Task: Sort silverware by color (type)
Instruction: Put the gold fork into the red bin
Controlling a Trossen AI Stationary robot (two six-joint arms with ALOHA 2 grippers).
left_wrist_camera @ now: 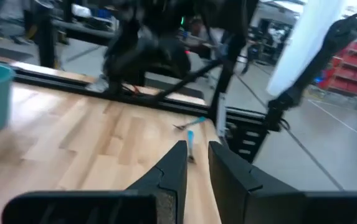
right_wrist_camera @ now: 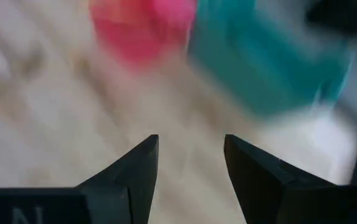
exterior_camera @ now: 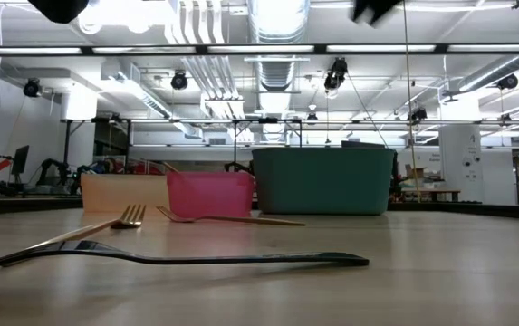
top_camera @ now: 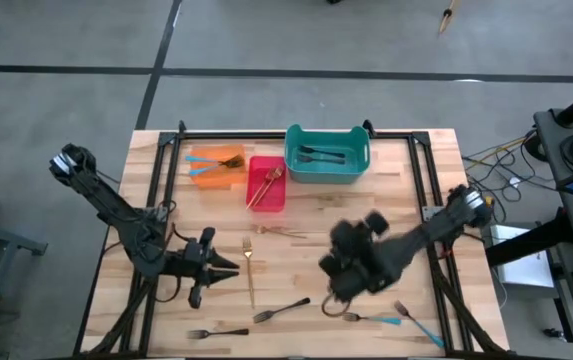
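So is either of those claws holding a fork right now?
No. The left gripper and the right gripper both show nothing between their fingers; forks lie loose on the table.

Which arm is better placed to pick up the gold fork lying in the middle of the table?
Probably left. The left end effector is empty, slightly open, right beside the gold fork. The right end effector hangs farther off, nearer the blue-handled forks.

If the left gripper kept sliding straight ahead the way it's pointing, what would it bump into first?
Probably the gold fork lying just past the left gripper in the high view. Its own wrist view lines up a blue-handled fork farther along, near the table edge. Depth is hard to judge, so it might pass above either one.
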